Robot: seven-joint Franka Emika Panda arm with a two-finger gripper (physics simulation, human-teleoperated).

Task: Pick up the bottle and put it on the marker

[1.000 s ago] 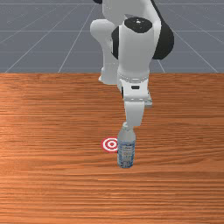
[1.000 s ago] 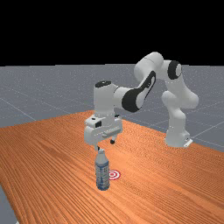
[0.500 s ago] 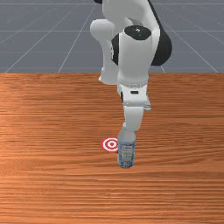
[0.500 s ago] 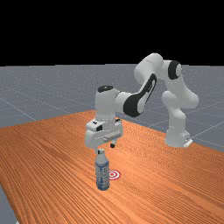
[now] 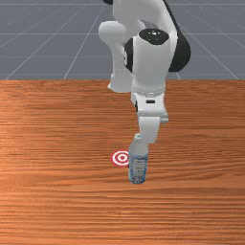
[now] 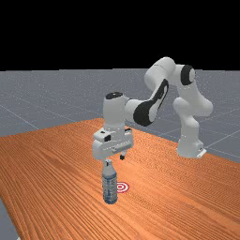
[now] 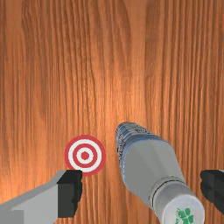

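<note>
My gripper (image 6: 115, 160) is open in the far view, low over the bottle (image 6: 109, 185), its fingertips around the height of the cap. Seen in the wrist view, the gripper (image 7: 142, 190) has its two dark fingers wide apart, and the grey-capped bottle (image 7: 151, 166) rises between them, its cap nearer one finger. The bottle (image 5: 138, 165) stands upright on the table in the front view. The red-and-white ringed marker (image 5: 121, 158) lies flat just to its left there; the wrist view shows the marker (image 7: 85, 155) apart from the bottle.
The orange-brown table (image 5: 57, 143) extends around the bottle and marker. In the far view, the arm's base (image 6: 190, 147) stands on the table at the right, and a table edge runs down the far left.
My hand has come down a little toward the bottle's top, then shifted slightly to the front view's right. Bottle and marker have stayed in place.
</note>
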